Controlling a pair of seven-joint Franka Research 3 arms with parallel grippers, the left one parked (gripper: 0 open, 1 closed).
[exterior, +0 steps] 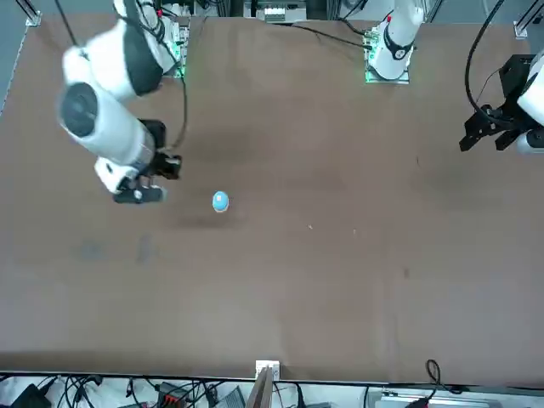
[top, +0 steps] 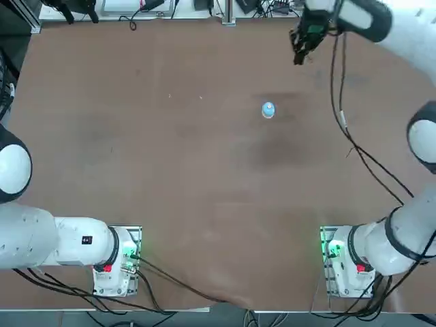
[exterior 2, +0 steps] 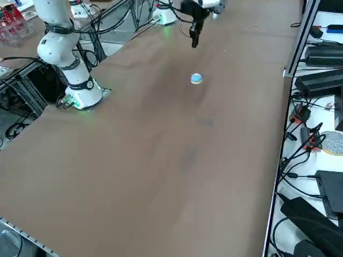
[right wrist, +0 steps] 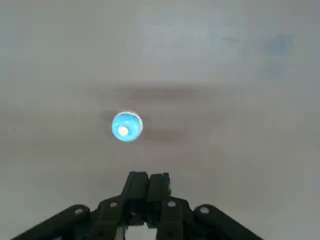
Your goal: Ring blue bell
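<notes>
blue bell [top: 268, 110] on table [top: 170, 170] | right gripper [top: 298, 57] above, apparently apart

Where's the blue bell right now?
The blue bell stands alone on the brown table, right of centre in the top view, with the shut right tool raised just beyond it.

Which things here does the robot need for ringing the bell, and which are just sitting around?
Needed for the job:
- blue bell, alone on the table
- right pincer, shut, in the air off to one side of the bell

Just around:
- brown table
- cables and boxes beside the table
</notes>
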